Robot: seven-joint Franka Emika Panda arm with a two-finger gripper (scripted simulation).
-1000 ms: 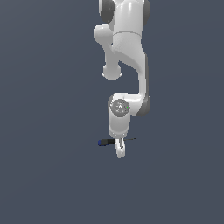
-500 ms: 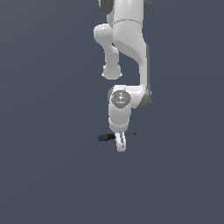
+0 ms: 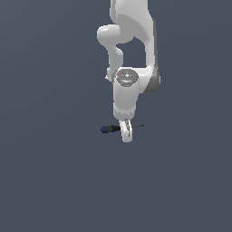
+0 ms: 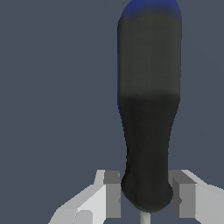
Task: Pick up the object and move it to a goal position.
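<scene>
Between the white gripper's (image 4: 144, 197) clamped fingers (image 4: 113, 192) lies the slim black-handled, blue-ended screwdriver (image 4: 148, 113), its long axis crosswise to them.

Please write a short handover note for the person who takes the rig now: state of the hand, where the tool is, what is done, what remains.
Hand: closed on the screwdriver, one finger on each side of the black handle's narrow end; the exterior views show the tool rising with the hand, so it is gripped.
Tool: held in the air, blue butt toward the exterior view's left, thin shaft toward its right.
Done: the tool is gripped and lifted.
Left: carry it to the goal, which no view shows.
</scene>
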